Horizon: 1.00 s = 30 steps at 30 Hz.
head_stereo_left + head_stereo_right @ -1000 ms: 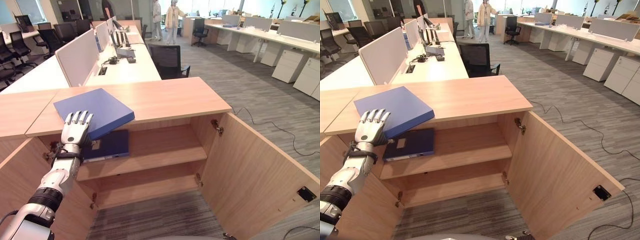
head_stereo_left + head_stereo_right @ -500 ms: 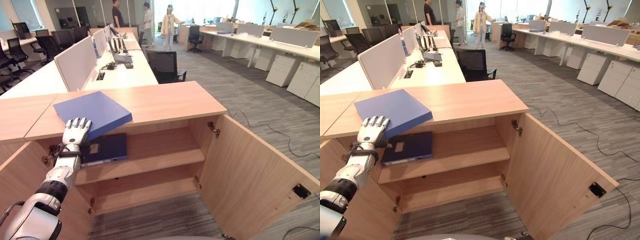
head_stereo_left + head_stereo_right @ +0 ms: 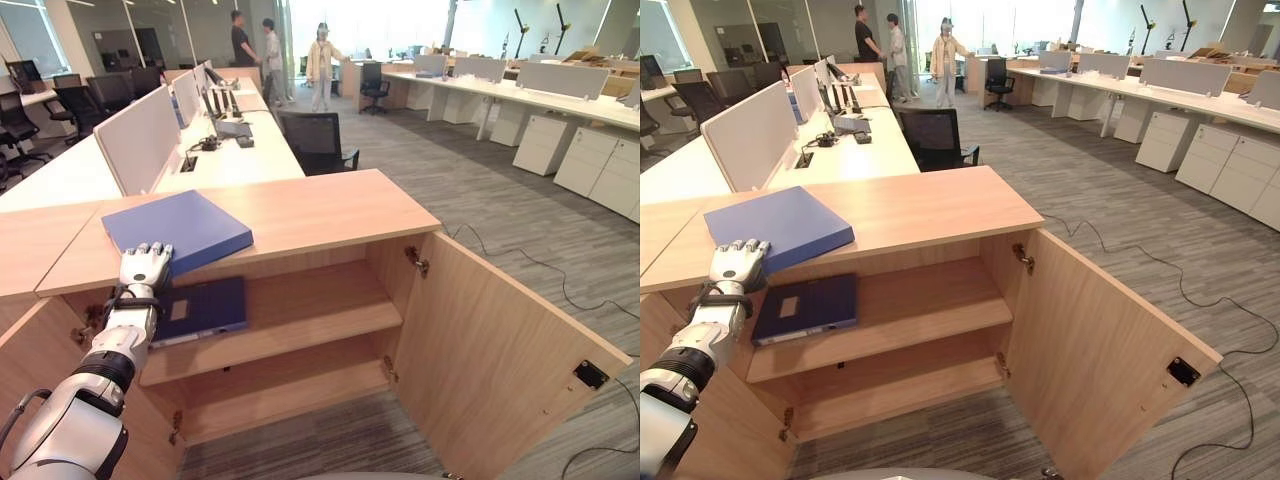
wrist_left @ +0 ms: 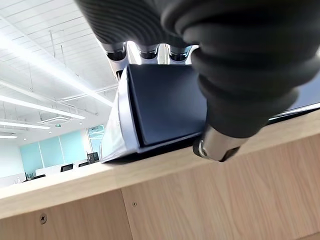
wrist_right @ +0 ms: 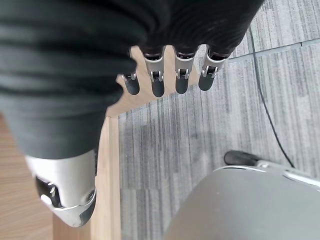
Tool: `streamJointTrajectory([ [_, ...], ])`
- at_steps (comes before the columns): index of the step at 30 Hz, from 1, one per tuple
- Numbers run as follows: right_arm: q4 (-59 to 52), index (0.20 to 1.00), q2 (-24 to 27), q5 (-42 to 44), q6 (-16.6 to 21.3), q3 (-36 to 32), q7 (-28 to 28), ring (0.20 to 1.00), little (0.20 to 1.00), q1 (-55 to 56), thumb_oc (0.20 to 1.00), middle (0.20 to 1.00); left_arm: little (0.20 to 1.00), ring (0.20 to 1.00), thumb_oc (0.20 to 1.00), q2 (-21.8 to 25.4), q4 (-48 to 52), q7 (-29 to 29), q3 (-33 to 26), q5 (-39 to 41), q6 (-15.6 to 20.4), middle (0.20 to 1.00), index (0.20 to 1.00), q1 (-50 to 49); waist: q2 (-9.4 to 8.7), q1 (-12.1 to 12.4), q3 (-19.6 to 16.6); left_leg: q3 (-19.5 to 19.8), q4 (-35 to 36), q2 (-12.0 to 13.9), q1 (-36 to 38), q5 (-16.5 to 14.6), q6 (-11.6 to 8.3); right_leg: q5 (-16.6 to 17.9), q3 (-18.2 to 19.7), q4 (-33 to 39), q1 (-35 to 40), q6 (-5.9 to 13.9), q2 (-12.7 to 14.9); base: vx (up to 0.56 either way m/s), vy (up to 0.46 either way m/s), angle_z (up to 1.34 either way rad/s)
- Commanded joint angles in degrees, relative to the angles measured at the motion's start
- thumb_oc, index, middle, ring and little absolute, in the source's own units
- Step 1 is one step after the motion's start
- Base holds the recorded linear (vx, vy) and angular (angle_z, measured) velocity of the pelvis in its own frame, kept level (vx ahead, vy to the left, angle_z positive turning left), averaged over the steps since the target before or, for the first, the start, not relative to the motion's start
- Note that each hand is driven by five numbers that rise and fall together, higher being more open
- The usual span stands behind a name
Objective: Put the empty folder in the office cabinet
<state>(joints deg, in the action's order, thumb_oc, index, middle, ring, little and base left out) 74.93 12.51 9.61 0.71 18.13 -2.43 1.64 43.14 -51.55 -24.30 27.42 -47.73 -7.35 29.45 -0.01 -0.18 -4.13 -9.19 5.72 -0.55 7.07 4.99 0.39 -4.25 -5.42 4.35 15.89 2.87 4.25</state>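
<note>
My left hand (image 3: 143, 268) is closing, its fingers bending over the near edge of the blue folder (image 3: 175, 228), which overhangs the cabinet's worktop (image 3: 300, 206). Pushed carelessly, it could tip off. Another folder (image 3: 199, 308) occupies the upper shelf (image 3: 300, 310) below. My right hand (image 5: 170, 75) hangs relaxed beside the open door (image 3: 500, 340).
</note>
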Motion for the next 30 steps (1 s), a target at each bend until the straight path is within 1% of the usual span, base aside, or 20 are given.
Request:
streamJointTrajectory([
  [1,3.8,1.0,-0.7,-0.2,0.6,1.0,-0.3,1.0,1.0,-3.9,1.0,1.0,0.2,0.2,0.2,0.8,-2.4,1.7,-3.0,3.0,0.1,0.2,0.2,4.2,-1.63,0.1,2.3,3.1,-0.7,0.7,4.7,-9.3,-0.28,3.0,-1.3,0.7,-2.5,3.81,3.4,0.0,0.0,0.0],
  [4,3.7,1.0,-0.8,-0.3,0.4,0.9,-0.2,1.0,1.0,-3.8,1.0,1.0,0.2,0.2,0.2,0.8,0.1,1.7,-5.0,3.6,0.0,0.2,0.2,2.2,-1.67,0.2,2.4,3.1,-0.7,0.7,4.7,-9.4,-0.28,2.9,-1.3,0.7,-2.4,3.72,3.4,0.0,0.0,0.0],
  [5,3.5,1.0,-1.1,-0.6,0.3,0.6,-0.2,1.0,1.0,-3.8,1.0,1.0,0.2,0.2,0.2,0.2,2.3,1.6,-7.1,4.4,0.0,0.2,0.2,0.0,-1.76,0.4,2.4,3.1,-0.7,0.7,4.7,-9.4,-0.3,2.8,-1.3,0.7,-2.4,3.62,3.3,0.0,0.0,0.0],
  [7,3.5,1.0,-1.0,-0.6,0.3,0.7,-0.2,1.0,1.0,-3.8,1.0,1.0,0.2,0.2,0.2,0.2,2.5,1.7,-7.3,4.4,-0.1,0.2,0.2,-0.2,-1.72,0.4,2.4,3.1,-0.7,0.7,4.7,-9.4,-0.3,2.8,-1.3,0.7,-2.3,3.62,3.3,0.0,0.0,0.0],
  [8,3.2,1.0,-1.2,-0.9,0.1,0.2,0.1,1.0,1.0,-3.7,1.0,1.0,0.2,0.2,0.2,-0.7,6.1,1.3,-10.5,6.2,0.2,0.2,0.2,-3.4,-1.87,0.7,2.4,3.3,-0.7,0.7,4.8,-9.4,-0.32,2.7,-1.3,0.7,-2.2,3.47,3.3,0.0,0.0,0.0],
  [9,3.1,1.0,-1.2,-0.9,0.1,0.3,0.1,1.0,1.0,-3.7,1.0,1.0,0.2,0.2,0.2,-0.7,6.3,1.4,-10.7,6.2,0.2,0.2,0.2,-3.6,-1.83,0.6,2.4,3.3,-0.7,0.7,4.8,-9.4,-0.32,2.7,-1.3,0.7,-2.2,3.47,3.3,0.0,0.0,0.0],
  [12,2.3,1.0,-1.6,-1.4,-0.1,-0.7,-0.1,1.0,1.0,-3.4,1.0,1.0,0.2,0.2,0.2,-4.4,17.1,-0.1,-19.1,13.9,2.5,0.2,0.2,-9.9,-2.0,1.1,2.6,3.8,-0.7,0.8,4.7,-9.3,-0.29,2.7,-1.5,0.7,-2.2,3.18,3.2,0.0,0.0,0.0],
  [14,2.3,1.0,-1.8,-1.5,-0.1,-1.9,-0.2,1.0,1.0,-3.3,1.0,1.0,0.2,0.2,0.2,-6.7,25.2,-1.1,-23.3,18.1,5.5,0.2,0.2,-14.3,-2.23,1.6,2.9,4.2,-0.7,0.7,4.6,-9.3,-0.23,2.7,-1.7,0.7,-2.2,3.06,3.2,0.0,0.0,0.0],
  [17,1.7,1.0,-2.3,-0.9,0.3,-3.2,-0.4,1.0,1.0,-3.5,1.0,1.0,0.2,0.2,0.2,-11.1,36.5,-1.4,-27.9,24.2,9.5,0.2,0.2,-21.3,-2.35,2.0,3.2,4.6,-0.7,0.7,4.4,-9.3,-0.14,2.7,-1.9,0.7,-2.2,2.87,3.2,0.0,0.0,0.0],
  [18,1.6,1.0,-2.2,-0.9,0.3,-3.0,-0.4,1.0,1.0,-3.4,1.0,1.0,0.2,0.2,0.2,-11.2,37.0,-1.1,-28.2,24.3,9.4,0.2,0.2,-21.8,-2.27,1.9,3.2,4.6,-0.7,0.7,4.4,-9.3,-0.13,2.7,-1.9,0.7,-2.2,2.87,3.2,0.0,0.0,0.0],
  [19,-0.5,1.0,-2.5,0.8,1.0,-4.0,-0.3,1.0,1.0,-3.9,1.0,1.0,0.2,0.2,0.2,-13.4,44.5,1.0,-29.3,29.4,12.8,0.2,0.2,-25.9,-2.38,2.4,3.7,4.9,-0.7,0.6,4.1,-9.2,-0.03,2.9,-2.0,0.7,-2.3,2.78,3.2,0.0,0.0,0.0],
  [20,-0.6,1.0,-2.4,0.9,1.0,-3.8,-0.3,1.0,1.0,-3.8,1.0,1.0,0.2,0.2,0.2,-13.4,45.0,1.2,-29.6,29.4,12.7,0.2,0.2,-26.3,-2.33,2.3,3.6,4.8,-0.7,0.6,4.2,-9.2,-0.03,2.9,-2.0,0.7,-2.3,2.78,3.2,-0.02,0.004,0.04],
  [22,-4.9,1.0,-2.4,3.2,2.2,-4.1,0.2,1.0,1.0,-3.9,1.0,1.0,0.2,0.2,0.2,-15.7,51.2,4.2,-31.1,38.8,16.3,0.2,0.2,-31.0,-2.22,2.9,4.4,5.1,-0.7,0.5,3.7,-8.9,0.01,3.2,-2.1,0.7,-2.7,2.7,3.2,-0.04,0.004,0.06],
  [24,-11.6,1.0,-1.6,6.8,3.6,-4.1,0.9,1.0,1.0,-3.3,1.0,1.0,0.2,0.2,0.2,-17.1,56.7,7.1,-32.9,48.2,19.5,0.2,0.2,-35.7,-2.12,3.2,4.7,5.4,-0.7,0.5,3.2,-8.7,0.1,3.4,-2.2,0.6,-3.1,2.66,3.2,-0.05,0.001,0.01],
  [26,-19.2,1.0,-0.3,10.4,4.9,-4.6,1.7,1.0,1.0,-2.8,1.0,1.0,0.2,0.2,0.2,-17.9,60.3,9.8,-34.3,57.0,21.7,0.2,0.2,-38.8,-2.02,3.5,5.1,5.5,-0.7,0.5,2.8,-8.4,0.18,3.6,-2.5,0.6,-3.4,2.66,3.2,-0.07,-0.004,0.01],
  [27,-26.6,1.0,1.4,12.1,5.8,-5.1,2.7,1.0,1.0,-1.9,1.0,1.0,0.2,0.2,0.2,-17.9,62.4,11.9,-36.4,62.6,22.8,0.2,0.2,-41.4,-1.94,3.7,5.4,5.7,-0.7,0.5,2.4,-8.2,0.19,3.6,-2.8,0.6,-3.5,2.66,3.2,-0.07,-0.004,0.03],
  [28,-29.8,1.0,2.4,12.9,6.1,-5.3,3.3,1.0,1.0,-1.5,1.0,1.0,0.2,0.2,0.2,-17.6,63.0,12.6,-37.2,64.6,23.1,0.2,0.2,-42.3,-1.89,3.8,5.4,5.8,-0.7,0.5,2.3,-8.1,0.18,3.6,-3.0,0.6,-3.6,2.65,3.2,-0.05,-0.003,0.05],
  [29,-30.0,1.0,2.4,12.9,6.0,-5.3,3.3,1.0,1.0,-1.4,1.0,1.0,0.2,0.2,0.2,-17.6,63.1,12.7,-37.3,64.6,23.0,0.2,0.2,-42.4,-1.88,3.8,5.4,5.8,-0.7,0.5,2.3,-8.1,0.18,3.6,-3.0,0.6,-3.6,2.65,3.2,-0.04,-0.001,0.07],
  [30,-34.8,1.0,3.7,16.0,6.7,-6.6,4.5,1.0,1.0,-0.9,1.0,1.0,0.2,0.2,0.2,-17.2,64.7,13.7,-39.0,68.9,23.8,0.2,0.2,-43.3,-1.83,4.1,5.4,6.2,-0.7,0.5,2.0,-7.9,0.18,3.5,-3.3,0.6,-3.6,2.67,3.2,-0.07,0.002,0.17],
])
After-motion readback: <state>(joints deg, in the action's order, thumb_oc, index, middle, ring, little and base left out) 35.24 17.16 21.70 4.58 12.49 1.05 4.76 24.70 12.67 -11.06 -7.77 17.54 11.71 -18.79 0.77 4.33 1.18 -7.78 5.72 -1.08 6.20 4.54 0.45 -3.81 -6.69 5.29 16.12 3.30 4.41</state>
